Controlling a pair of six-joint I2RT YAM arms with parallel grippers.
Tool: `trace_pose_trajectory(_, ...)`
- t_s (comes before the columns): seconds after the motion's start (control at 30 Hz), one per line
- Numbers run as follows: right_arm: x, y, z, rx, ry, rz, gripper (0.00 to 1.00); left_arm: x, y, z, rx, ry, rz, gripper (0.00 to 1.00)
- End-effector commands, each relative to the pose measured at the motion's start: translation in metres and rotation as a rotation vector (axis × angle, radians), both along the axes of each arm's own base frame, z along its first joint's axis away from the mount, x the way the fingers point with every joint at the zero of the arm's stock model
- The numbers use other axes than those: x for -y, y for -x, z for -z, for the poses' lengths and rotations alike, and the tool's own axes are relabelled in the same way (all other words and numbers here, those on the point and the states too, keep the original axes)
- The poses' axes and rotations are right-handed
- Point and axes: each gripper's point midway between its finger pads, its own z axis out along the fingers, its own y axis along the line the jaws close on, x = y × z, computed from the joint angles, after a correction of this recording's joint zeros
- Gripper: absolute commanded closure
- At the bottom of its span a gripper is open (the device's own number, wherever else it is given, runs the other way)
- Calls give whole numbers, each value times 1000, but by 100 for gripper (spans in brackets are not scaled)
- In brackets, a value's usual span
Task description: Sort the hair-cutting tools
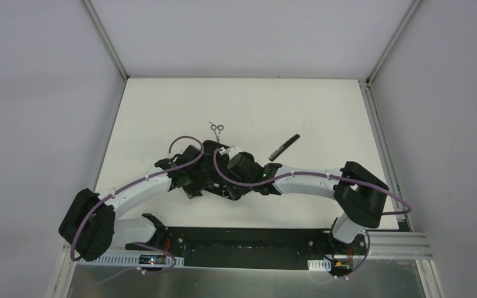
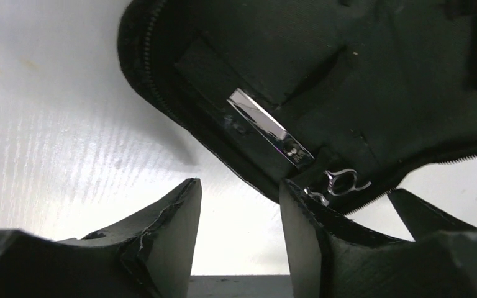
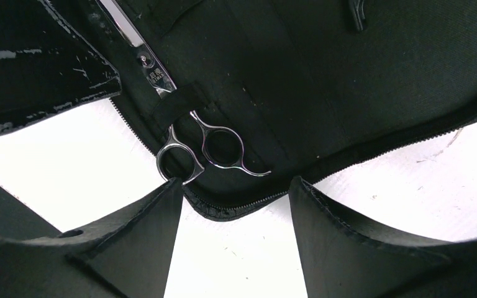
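**2 scissors, 1 stick, 1 case – both pincers wide**

Top view: 2 arms meet mid-surface [image 1: 161, 112] over 1 open black case [image 3: 348, 93].

Silver scissors, 2 total:
- Loose scissors [image 1: 217, 129] lie on bare surface at 12 o'clock of the case, near it but apart.
- Cased scissors [image 3: 211, 149] sit inside the case. 1 strap [image 3: 177, 102] crosses them just above the 2 rings. In the right wrist view the blade runs off toward 11 o'clock.

1 black stick [image 1: 284, 148] lies tilted at 2 o'clock of the case, apart from it.

Left pincer [image 2: 239, 186]: fingers apart, nothing btwn them. Tips are at the case's zip edge; touching or not, can't tell.

Right pincer [image 3: 233, 183]: wide and empty, over the case rim at 6 o'clock of the cased scissors' rings.
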Motion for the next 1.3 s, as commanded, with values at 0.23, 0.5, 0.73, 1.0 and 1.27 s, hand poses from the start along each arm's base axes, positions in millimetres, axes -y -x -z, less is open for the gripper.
trace_pose_trajectory(0.23,-14,-2,8,-47,-55,25,33,-11,-1,21,-41,-76,-113,64)
trace_pose_trajectory(0.5,-6,-12,17,-11,11,45,33,-16,5,34,-79,-114,-107,82)
trace_pose_trajectory(0.73,10,-22,28,51,115,34,33,-16,12,45,-135,-133,-78,89)
trace_pose_trajectory(1.0,27,-32,35,136,231,-26,33,-16,12,45,-147,-160,-26,94)
trace_pose_trajectory(1.27,38,-56,26,258,310,7,32,-20,16,43,-166,-189,9,95)
